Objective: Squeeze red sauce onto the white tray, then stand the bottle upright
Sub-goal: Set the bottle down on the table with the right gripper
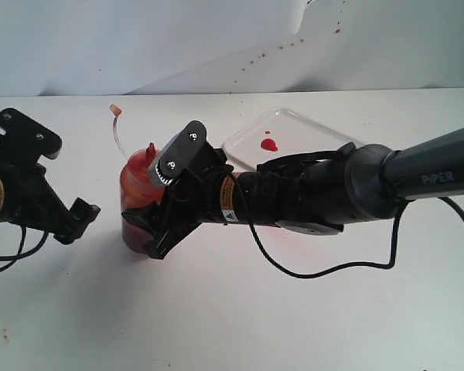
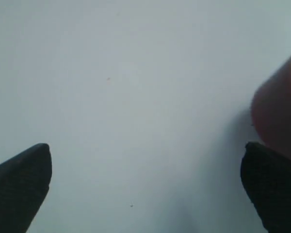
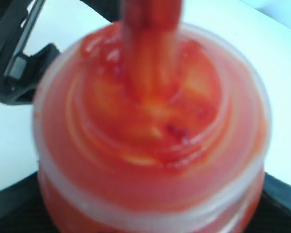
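The bottle (image 1: 138, 185) stands about upright left of the table's middle, red-smeared, its nozzle up and its tethered tip cap (image 1: 116, 110) arching above. My right gripper (image 1: 145, 226) reaches across and is shut on the bottle's lower body. In the right wrist view the bottle (image 3: 150, 121) fills the frame from above, blurred, between my right gripper's (image 3: 150, 213) fingers. The white tray (image 1: 325, 131) lies behind the right arm with a blob of red sauce (image 1: 269, 144) on it. My left gripper (image 1: 81, 220) hangs open just left of the bottle (image 2: 281, 102), fingertips wide apart (image 2: 145, 189).
Red splatter dots the back wall (image 1: 294, 42). A black cable (image 1: 325, 270) hangs in a loop under the right arm. A faint pink smear (image 1: 294, 234) shows beneath the arm. The left gripper's body (image 3: 14, 58) appears beside the bottle in the right wrist view.
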